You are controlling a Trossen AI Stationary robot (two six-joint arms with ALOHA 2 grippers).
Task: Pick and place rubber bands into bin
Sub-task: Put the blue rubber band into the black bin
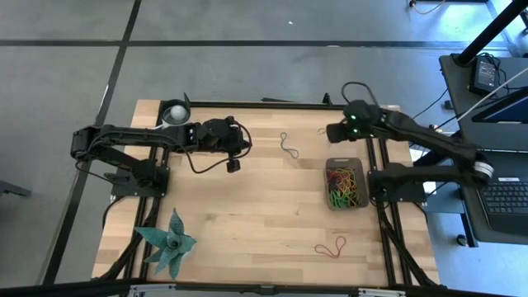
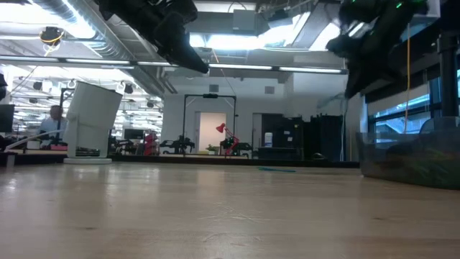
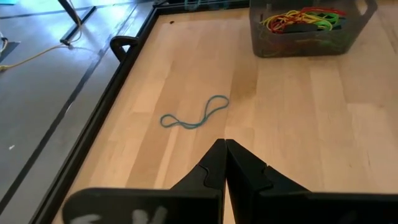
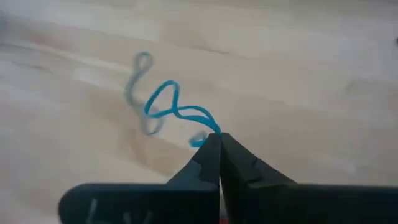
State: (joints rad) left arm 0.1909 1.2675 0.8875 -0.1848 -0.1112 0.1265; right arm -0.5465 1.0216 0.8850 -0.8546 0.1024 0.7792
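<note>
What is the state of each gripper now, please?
Left gripper: closed, holding nothing, above the table.
Right gripper: closed on a blue rubber band.

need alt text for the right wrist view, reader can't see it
The right gripper, its two dark fingers pressed shut, holds a thin blue rubber band that curls up from the fingertips above the light wooden table. A second, blurred blue band lies on the wood beside it.
</note>
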